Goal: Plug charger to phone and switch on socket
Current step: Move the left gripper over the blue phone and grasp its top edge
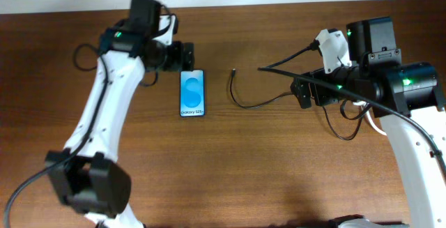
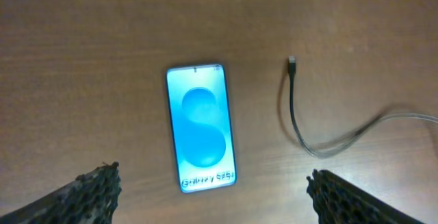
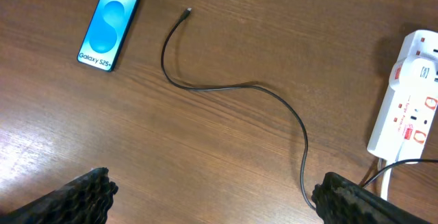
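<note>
The phone [image 1: 192,93] lies flat on the wooden table with its screen lit blue and white. It also shows in the left wrist view [image 2: 200,128] and the right wrist view [image 3: 108,27]. The charger [image 1: 242,102] is a thin black cable curving to the right of the phone, its plug tip [image 2: 291,61] free on the table. The socket [image 3: 410,101] is a white strip with red switches at the right; in the overhead view my right arm hides it. My left gripper [image 1: 182,56] is open above the phone's far end. My right gripper [image 1: 304,94] is open and empty over the cable [image 3: 233,85].
The socket's thick white cord [image 3: 387,179] runs off below the strip, next to thin dark wires. The arms' own thicker black cables [image 1: 293,61] hang over the table at the right. Bare wood lies in front of the phone and cable.
</note>
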Robot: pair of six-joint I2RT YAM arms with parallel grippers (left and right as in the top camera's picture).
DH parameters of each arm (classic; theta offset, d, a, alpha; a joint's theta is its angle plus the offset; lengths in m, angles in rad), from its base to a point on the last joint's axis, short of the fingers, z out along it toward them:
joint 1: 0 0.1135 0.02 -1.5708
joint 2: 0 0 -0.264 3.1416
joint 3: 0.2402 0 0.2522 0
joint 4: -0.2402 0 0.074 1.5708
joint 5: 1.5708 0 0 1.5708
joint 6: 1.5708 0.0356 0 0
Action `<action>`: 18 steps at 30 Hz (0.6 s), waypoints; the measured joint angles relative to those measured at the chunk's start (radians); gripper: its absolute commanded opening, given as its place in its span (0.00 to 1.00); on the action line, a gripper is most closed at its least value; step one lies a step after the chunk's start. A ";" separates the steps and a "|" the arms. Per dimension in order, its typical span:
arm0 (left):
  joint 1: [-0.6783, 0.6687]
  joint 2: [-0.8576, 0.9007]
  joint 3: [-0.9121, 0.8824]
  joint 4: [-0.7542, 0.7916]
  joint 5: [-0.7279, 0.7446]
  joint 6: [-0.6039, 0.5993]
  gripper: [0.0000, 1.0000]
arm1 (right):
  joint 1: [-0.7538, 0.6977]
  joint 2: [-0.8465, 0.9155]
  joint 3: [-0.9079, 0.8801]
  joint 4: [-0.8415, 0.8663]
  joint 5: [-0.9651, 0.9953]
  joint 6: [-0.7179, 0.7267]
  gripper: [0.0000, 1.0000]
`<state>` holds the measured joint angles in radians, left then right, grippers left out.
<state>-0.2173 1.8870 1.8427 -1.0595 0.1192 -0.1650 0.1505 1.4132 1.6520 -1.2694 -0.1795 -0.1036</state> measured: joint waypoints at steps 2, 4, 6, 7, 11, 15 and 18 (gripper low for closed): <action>-0.026 0.039 0.037 -0.011 -0.043 -0.050 0.94 | 0.000 0.000 0.000 -0.001 -0.001 0.010 0.98; -0.045 0.074 0.046 -0.031 -0.066 -0.097 0.94 | 0.000 0.000 0.000 -0.002 -0.003 0.022 0.98; -0.052 0.114 0.046 -0.047 -0.077 -0.130 0.95 | 0.000 0.000 0.000 -0.006 -0.003 0.026 0.98; -0.053 0.139 0.046 -0.052 -0.081 -0.143 0.96 | 0.000 0.000 0.000 -0.010 -0.003 0.027 0.98; -0.052 0.201 0.046 -0.067 -0.091 -0.185 0.98 | 0.000 0.000 0.000 -0.010 -0.003 0.030 0.98; -0.055 0.239 0.046 -0.068 -0.090 -0.215 0.99 | 0.000 0.000 0.000 -0.011 -0.003 0.030 0.99; -0.060 0.275 0.046 -0.066 -0.090 -0.238 0.99 | 0.000 0.000 0.000 -0.011 -0.003 0.030 0.98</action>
<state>-0.2768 2.1624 1.8889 -1.1255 0.0288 -0.4030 0.1505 1.4132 1.6524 -1.2800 -0.1829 -0.0738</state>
